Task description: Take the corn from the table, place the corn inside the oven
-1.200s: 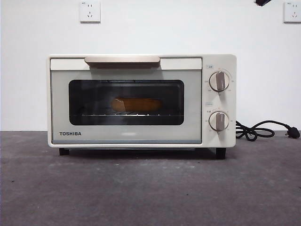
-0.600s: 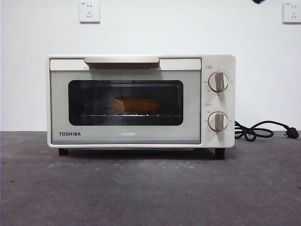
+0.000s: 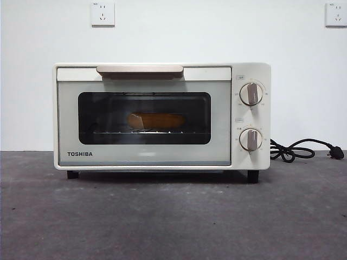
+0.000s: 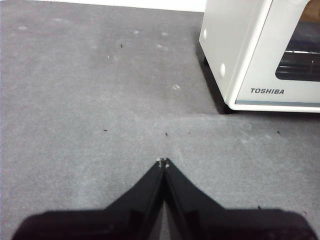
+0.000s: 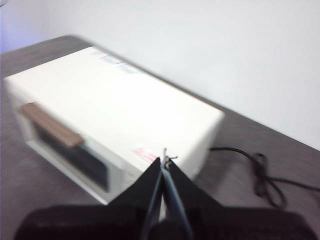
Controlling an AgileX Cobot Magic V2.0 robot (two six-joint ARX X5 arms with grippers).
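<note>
The cream-white TOSHIBA oven (image 3: 161, 116) stands on the dark grey table (image 3: 173, 216) with its door closed. Behind the dark glass the yellow-orange corn (image 3: 156, 120) lies on the wire rack. My left gripper (image 4: 163, 163) is shut and empty over bare table, off the oven's (image 4: 260, 50) TOSHIBA-logo corner. High above the oven's top (image 5: 115, 105), my right gripper (image 5: 165, 159) is shut and empty, and that view is blurred. Neither arm shows in the front view.
A black power cord (image 3: 303, 150) with its plug lies on the table to the right of the oven; it also shows as the cord (image 5: 260, 175) in the right wrist view. Two wall sockets (image 3: 103, 13) sit high on the white wall.
A black arm tip at the top right edge of the front view has gone out of the picture. The oven and corn stay as they were.
</note>
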